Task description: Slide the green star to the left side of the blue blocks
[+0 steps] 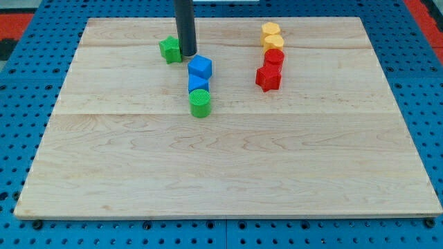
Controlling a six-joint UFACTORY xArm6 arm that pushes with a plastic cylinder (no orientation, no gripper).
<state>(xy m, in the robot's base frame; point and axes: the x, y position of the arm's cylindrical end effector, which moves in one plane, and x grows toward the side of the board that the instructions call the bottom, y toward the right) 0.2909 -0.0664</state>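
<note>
Green star (169,50) sits near the view's top of the wooden board (228,180), up and to the view's left of the blue blocks. My tip (187,55) rests just beside its right flank; a bare rod, no claw to spread or pinch. Blue cube (201,67) just right of tip, second blue block (198,84) touching below it, green cylinder (200,104) touching under that. Yellow pair (271,34) and red pair (270,69) well apart to the right. Open board left of star and across the bottom half
</note>
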